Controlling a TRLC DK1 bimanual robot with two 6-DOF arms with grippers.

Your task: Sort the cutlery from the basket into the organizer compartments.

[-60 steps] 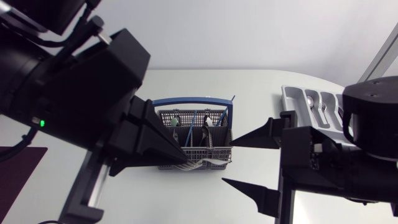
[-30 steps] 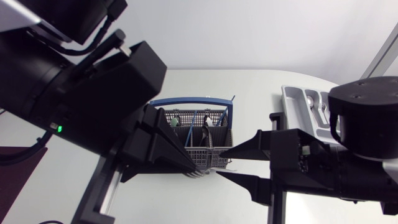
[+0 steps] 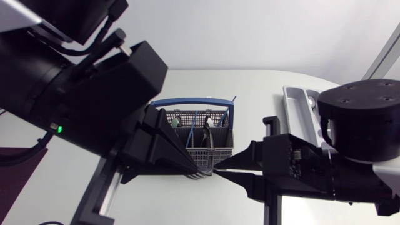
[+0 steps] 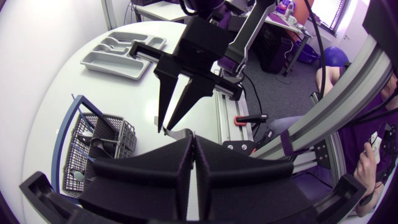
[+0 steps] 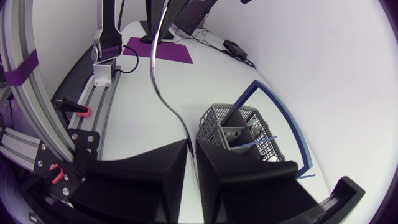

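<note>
Silver cutlery piece (image 3: 201, 174) (image 4: 180, 132) (image 5: 155, 74) sits between both claws at 6 o'clock of the basket (image 3: 220, 139) (image 4: 124, 134) (image 5: 214, 124), just beside its near wall; the piece is a fork.

- left gripper (image 3: 195, 169) (image 4: 193, 138) comes in from 9 o'clock; fingers pressed together, pinching the cutlery piece; in the left wrist view the piece sticks out ahead of its tips
- right gripper (image 3: 217, 169) (image 4: 168, 127) (image 5: 189, 143) comes in from 3 o'clock; fingers drawn to a narrow slot; in the right wrist view the cutlery piece runs straight into that slot, so it pinches the same piece from the other end
- the two grippers point at each other, tips almost touching

Basket is grey mesh with a blue handle, mid-table; more cutlery stands upright in its compartments, some with dark handles, one thin blue item among them.

Organizer (image 3: 297, 103) (image 4: 102, 67) is a light grey tray at 2 o'clock of the basket, well apart from it; in the head view most of it is hidden behind the right arm.

Dark purple mat (image 3: 25, 164) (image 5: 158, 53) lies at 8 o'clock of the basket, near the table's edge, partly under the left arm.
</note>
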